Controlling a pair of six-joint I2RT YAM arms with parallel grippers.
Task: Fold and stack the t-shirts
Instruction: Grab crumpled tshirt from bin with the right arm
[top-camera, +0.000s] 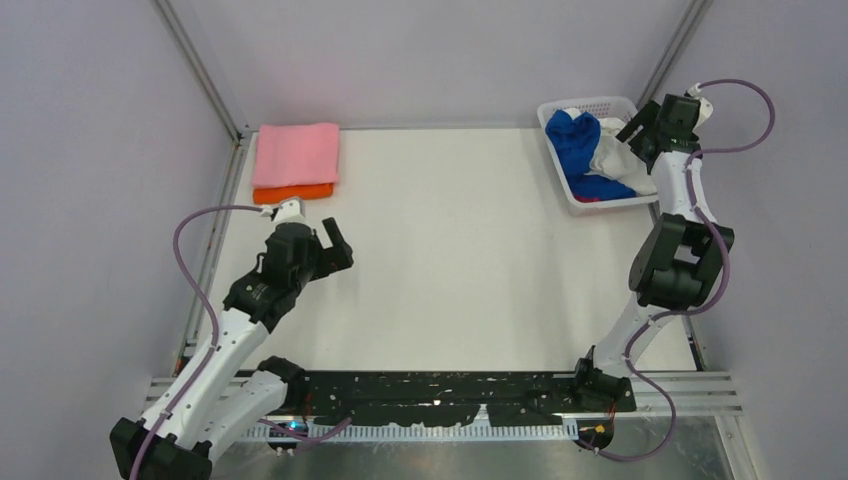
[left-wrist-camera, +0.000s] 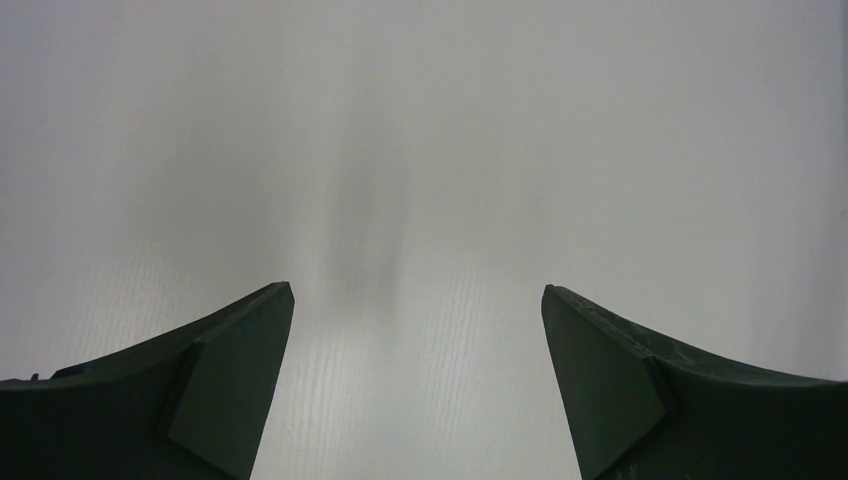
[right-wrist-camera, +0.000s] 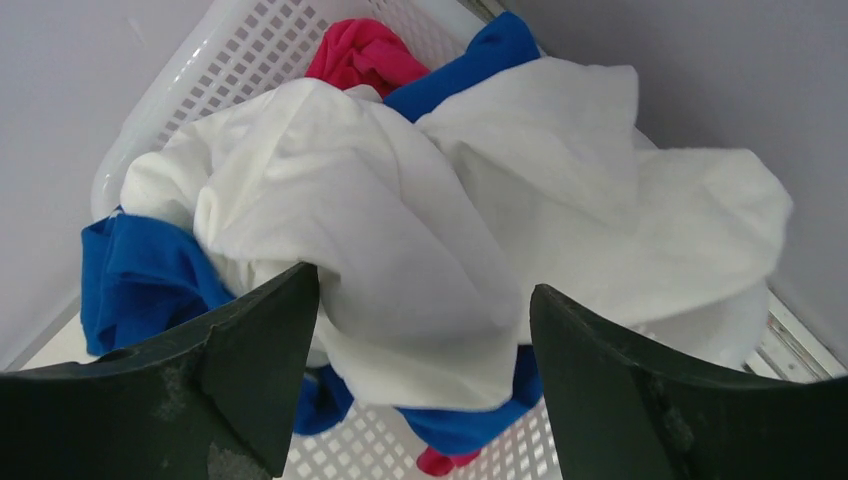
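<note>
Straddling the white t-shirt (right-wrist-camera: 560, 180), the right gripper (right-wrist-camera: 422, 285) gapes wide.

Two t-shirts stacked, three crumpled.
Folded pink t-shirt (top-camera: 296, 153) lies on folded orange t-shirt (top-camera: 293, 192), far left; white t-shirt (right-wrist-camera: 400, 230), blue t-shirt (top-camera: 575, 135) and red t-shirt (right-wrist-camera: 365, 55) are heaped in the lattice basket (top-camera: 590, 103).

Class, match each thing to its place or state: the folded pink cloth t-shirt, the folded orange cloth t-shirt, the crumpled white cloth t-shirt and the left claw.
1. folded pink cloth t-shirt
2. folded orange cloth t-shirt
3. crumpled white cloth t-shirt
4. left claw

A. in the white plastic lattice basket
B. top of the stack
C. open over the white table
D. bottom of the stack

Pairs: 1-B, 2-D, 3-A, 4-C.
</note>
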